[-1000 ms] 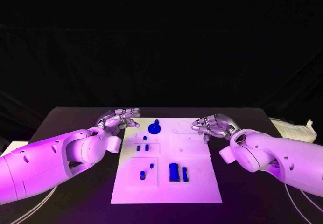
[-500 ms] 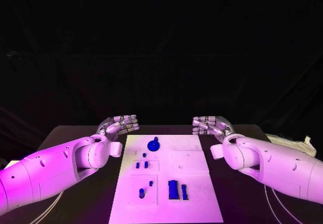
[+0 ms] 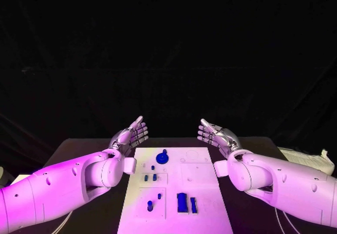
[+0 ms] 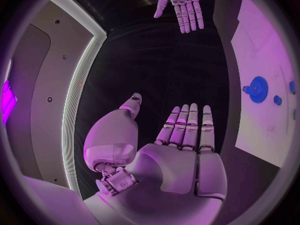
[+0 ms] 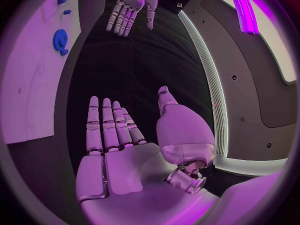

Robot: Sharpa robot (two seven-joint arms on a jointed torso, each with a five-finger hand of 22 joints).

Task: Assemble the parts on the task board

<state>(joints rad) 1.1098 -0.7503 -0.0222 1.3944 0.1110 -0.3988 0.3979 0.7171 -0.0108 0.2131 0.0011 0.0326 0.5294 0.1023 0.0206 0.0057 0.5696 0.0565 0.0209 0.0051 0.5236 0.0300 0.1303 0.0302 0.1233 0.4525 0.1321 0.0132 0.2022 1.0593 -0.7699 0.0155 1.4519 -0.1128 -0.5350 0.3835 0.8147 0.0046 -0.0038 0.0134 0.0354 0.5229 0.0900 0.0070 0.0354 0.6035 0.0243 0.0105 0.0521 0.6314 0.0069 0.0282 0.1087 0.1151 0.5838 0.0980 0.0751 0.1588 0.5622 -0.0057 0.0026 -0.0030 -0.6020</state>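
The white task board (image 3: 203, 195) lies in the middle of the table. A round blue gear-like part (image 3: 162, 157) sits near its far edge, also seen in the wrist views (image 4: 257, 89) (image 5: 60, 40). Small blue pegs (image 3: 150, 177) stand mid-board, and two taller blue blocks (image 3: 185, 203) stand near the front. My left hand (image 3: 130, 134) is raised beyond the board's far left corner, fingers straight and apart, holding nothing. My right hand (image 3: 214, 135) is raised beyond the far right corner, flat and empty too. The two palms face each other (image 4: 181, 135) (image 5: 119, 135).
The black table (image 3: 84, 146) extends on both sides of the board. A pale crumpled sheet (image 3: 307, 159) lies at the table's right edge. Black cloth hangs behind the table.
Both hands have moved out past the board's far corners, and their curled fingers have straightened out flat. The head camera has tilted upward, so the board sits lower in the picture.
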